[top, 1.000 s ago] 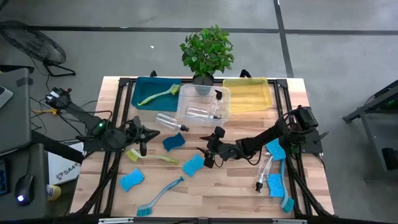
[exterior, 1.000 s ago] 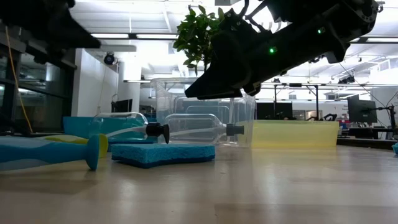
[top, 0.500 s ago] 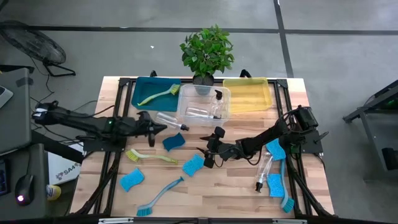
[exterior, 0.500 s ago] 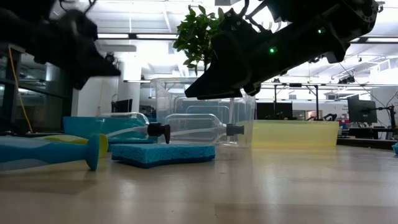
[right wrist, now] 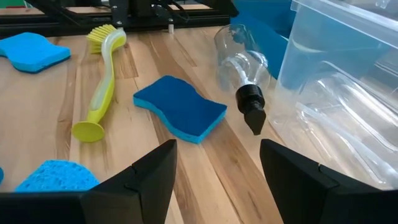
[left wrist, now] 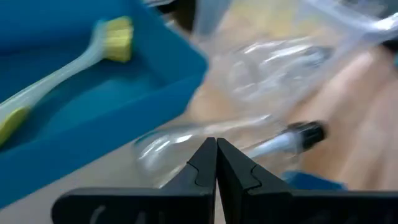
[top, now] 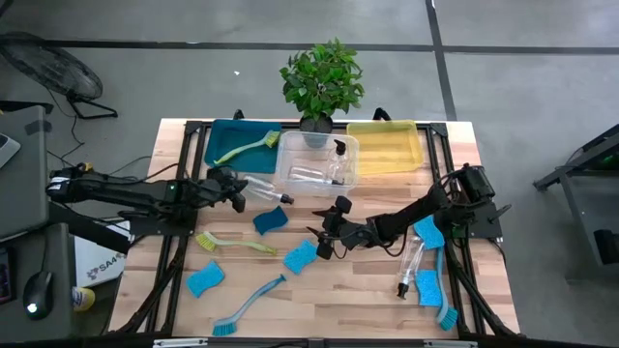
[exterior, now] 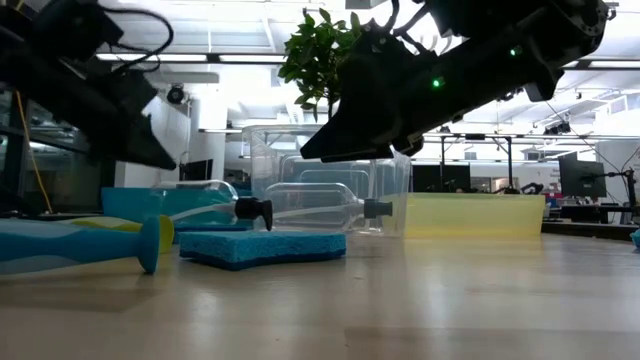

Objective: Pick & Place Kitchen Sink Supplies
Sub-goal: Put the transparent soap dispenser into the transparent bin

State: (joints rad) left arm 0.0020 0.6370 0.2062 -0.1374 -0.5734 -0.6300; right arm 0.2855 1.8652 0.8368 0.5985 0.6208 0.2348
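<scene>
two grippers were over the table. the left gripper [top: 235, 196] had its fingers pressed together with nothing between them, and it hung just beside the clear bottle [top: 264, 188] that lay on its side on the wood between the teal bin [top: 224, 133] and the clear bin [top: 317, 162]. the right gripper [top: 325, 239] stood with its fingers partly open and held nothing, poised near the middle of the table with the dark blue sponge [right wrist: 181, 107] ahead of it and a lighter sponge [top: 301, 256] close by.

other supplies lay loose: a yellow-green brush [top: 232, 243], a blue brush [top: 247, 304] near the front edge, and another bottle [top: 410, 263] on the right side. one brush [top: 246, 148] already lay in the teal bin, and a bottle (perhaps two, hard to tell through the plastic) in the clear bin.

the risk, as i judged it, sat with the left arm: with the fingers shut, any further advance would nudge the round bottle and roll it away. it would need to open first. the slick, curved body could also squirt out of a grip taken off-centre.
</scene>
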